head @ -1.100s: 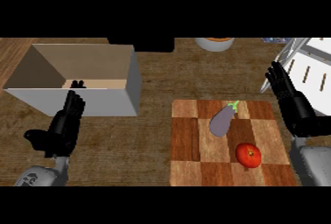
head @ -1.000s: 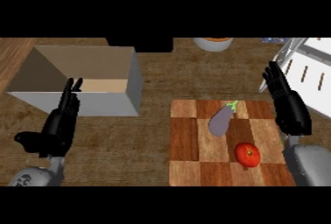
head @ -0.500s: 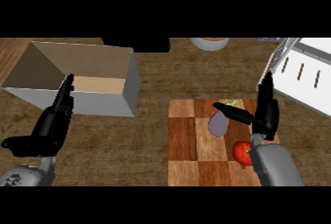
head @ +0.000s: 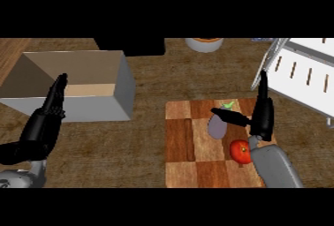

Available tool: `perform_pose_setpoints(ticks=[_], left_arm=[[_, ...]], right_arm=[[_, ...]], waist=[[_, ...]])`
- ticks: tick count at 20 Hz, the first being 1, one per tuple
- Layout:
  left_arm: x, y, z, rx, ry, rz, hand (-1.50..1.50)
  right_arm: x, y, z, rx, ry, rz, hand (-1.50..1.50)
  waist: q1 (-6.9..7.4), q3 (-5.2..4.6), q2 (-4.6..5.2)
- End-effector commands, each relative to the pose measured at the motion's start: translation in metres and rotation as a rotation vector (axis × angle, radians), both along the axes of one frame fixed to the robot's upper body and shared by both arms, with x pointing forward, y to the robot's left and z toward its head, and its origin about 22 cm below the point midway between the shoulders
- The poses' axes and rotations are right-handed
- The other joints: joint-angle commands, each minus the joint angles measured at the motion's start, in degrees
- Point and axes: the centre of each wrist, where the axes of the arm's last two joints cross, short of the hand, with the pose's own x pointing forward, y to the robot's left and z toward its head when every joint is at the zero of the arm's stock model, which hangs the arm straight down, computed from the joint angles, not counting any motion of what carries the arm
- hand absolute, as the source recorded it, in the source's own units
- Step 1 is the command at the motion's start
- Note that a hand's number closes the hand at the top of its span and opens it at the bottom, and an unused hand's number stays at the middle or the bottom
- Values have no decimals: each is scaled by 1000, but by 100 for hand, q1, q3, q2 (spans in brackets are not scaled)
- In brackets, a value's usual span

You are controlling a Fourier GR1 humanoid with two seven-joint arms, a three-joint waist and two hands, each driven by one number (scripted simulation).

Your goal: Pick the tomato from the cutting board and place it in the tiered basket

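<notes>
We see a purple eggplant with a green stem lying near the middle of the cutting board, up toward its far edge, just beside the tomato and between it and the far side. A large open grey box stands on the counter to the left of the board, well apart from it. At the counter's far edge sits a pale round pot with something orange in it, beside a dark block. The white tiered basket stands at the counter's right edge, beyond the board's far right corner.

The counter is dark brown wood grain; the board is a checkered pattern of light and dark wood.

Our right hand hangs over the board's right edge, fingers straight and pointing away from us, thumb spread out to the left over the eggplant. It holds nothing. The tomato lies on the board near its right edge, just beside the right wrist and partly behind the grey forearm; we cannot tell whether they touch. Our left hand rests at the counter's left side, fingers straight, in front of the box.
</notes>
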Motion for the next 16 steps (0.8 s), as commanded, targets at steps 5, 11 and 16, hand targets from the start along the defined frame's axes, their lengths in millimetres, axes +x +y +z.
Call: perform_pose_setpoints(ticks=[5,11,16], left_arm=[[-15,-10,-29,-46,183,-46,0],[-22,-11,-35,-55,235,-60,0],[-23,-8,-39,-69,246,-50,0]], right_arm=[[-13,-40,-27,-401,513,63,-150],[-1,2,0,-519,754,142,-150],[6,43,48,-571,840,128,-150]], waist=[[-171,-224,168],[-127,-188,119],[-214,-153,60]])
